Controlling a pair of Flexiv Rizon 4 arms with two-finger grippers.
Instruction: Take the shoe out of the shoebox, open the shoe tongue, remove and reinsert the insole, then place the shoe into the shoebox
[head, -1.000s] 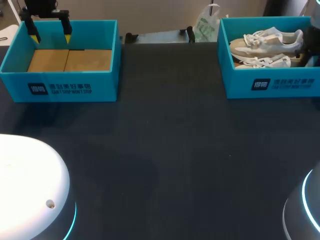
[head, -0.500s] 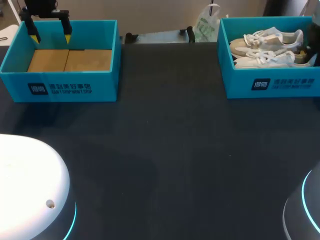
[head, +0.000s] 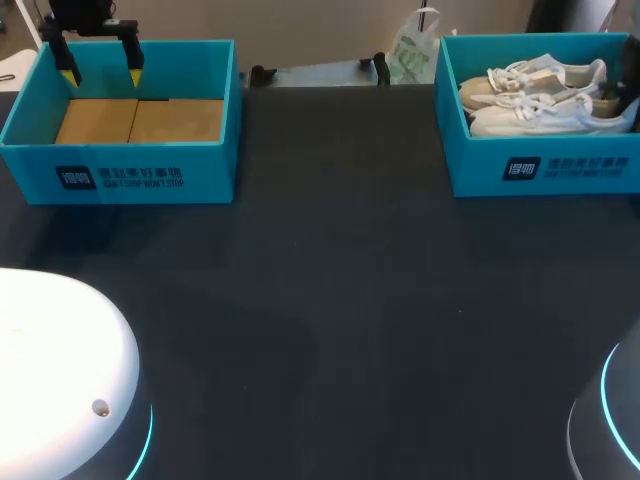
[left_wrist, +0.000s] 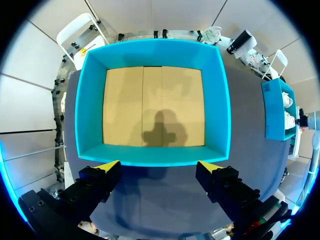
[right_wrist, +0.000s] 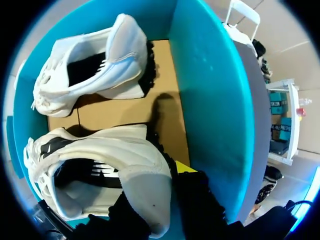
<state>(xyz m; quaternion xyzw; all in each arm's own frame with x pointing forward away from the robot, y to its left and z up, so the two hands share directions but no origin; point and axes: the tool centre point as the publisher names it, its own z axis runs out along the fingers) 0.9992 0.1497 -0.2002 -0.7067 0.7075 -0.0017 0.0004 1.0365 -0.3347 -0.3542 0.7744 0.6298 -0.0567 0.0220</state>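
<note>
White laced sneaker (right_wrist: 100, 155) clamped at heel in right end effector (right_wrist: 157, 197), inside teal cardboard shoebox (right_wrist: 210, 100), left end effector (left_wrist: 157, 165) spread open over second teal box (left_wrist: 152, 52)

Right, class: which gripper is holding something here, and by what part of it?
The right gripper grips the nearer white shoe by its heel, inside its shoebox. The left gripper is open and holds nothing.
</note>
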